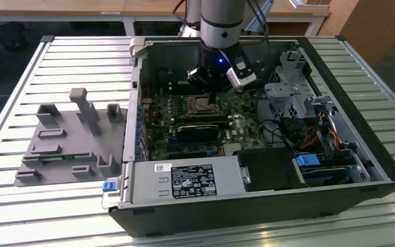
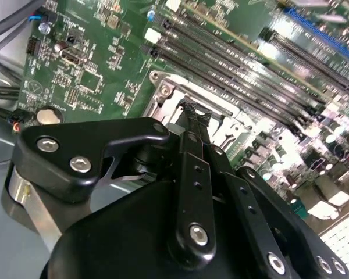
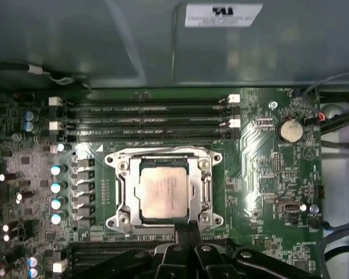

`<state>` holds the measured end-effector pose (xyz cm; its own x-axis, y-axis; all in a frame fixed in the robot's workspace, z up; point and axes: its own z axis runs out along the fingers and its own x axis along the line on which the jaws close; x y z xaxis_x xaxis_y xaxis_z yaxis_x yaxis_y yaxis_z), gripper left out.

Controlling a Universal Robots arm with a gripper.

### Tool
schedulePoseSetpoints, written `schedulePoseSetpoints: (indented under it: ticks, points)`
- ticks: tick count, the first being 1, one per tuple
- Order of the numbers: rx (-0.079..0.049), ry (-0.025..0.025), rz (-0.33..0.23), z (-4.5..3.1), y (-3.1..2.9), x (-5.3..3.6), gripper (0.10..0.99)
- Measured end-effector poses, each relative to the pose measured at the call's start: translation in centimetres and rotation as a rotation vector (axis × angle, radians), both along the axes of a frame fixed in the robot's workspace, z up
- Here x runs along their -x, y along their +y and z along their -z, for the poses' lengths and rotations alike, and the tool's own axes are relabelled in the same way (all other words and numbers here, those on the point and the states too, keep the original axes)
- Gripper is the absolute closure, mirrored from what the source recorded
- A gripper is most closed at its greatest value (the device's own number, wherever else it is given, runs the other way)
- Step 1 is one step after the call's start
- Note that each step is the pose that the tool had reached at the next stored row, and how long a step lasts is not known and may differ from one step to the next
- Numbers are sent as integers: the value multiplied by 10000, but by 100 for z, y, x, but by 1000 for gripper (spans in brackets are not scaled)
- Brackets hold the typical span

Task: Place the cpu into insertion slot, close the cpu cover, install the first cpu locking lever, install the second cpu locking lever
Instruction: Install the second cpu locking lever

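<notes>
Fingers: gripper point(image 3: 186, 232) drawn together, nothing between them, tips at the socket's edge.
First wrist view: cpu point(image 3: 164, 189), pale silver square, seated in insertion slot point(image 3: 123, 204), cpu cover point(image 3: 205, 189) framing it.
Exterior view: gripper point(image 1: 212, 96) inside the computer case point(image 1: 362, 154).

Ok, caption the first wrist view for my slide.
The cpu seated in the insertion slot, cpu cover framing it, with the end effector poised at the socket's edge.

A slatted metal table point(image 1: 19, 203) bears an open computer case point(image 1: 266, 206) beside a grey fixture point(image 1: 67, 149)
</notes>
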<state>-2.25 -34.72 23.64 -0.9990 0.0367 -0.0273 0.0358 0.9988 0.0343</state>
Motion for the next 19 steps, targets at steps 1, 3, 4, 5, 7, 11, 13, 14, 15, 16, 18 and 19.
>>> schedulePoseSetpoints:
  ticks: [1,3,4,5,7,11,13,14,15,16,18,19]
  points:
    - [0,0,-17,2,-14,5,980]
    - [0,0,-52,6,-43,19,980]
    - [-1,0,-64,8,-60,27,980]
    - [0,0,-68,9,-78,36,980]
    - [0,0,-69,10,-115,66,980]
    - [-1,-1,-70,13,-148,160,980]
    - [0,-1,-72,16,-153,222,980]
    - [-1,-2,-74,20,-153,248,980]
    - [-2,-3,-78,28,-153,268,980]
    - [-1,-2,-84,41,-153,282,980]
    - [-8,-1,-92,76,-153,300,980]
    - [-15,-1,-93,93,-154,304,980]
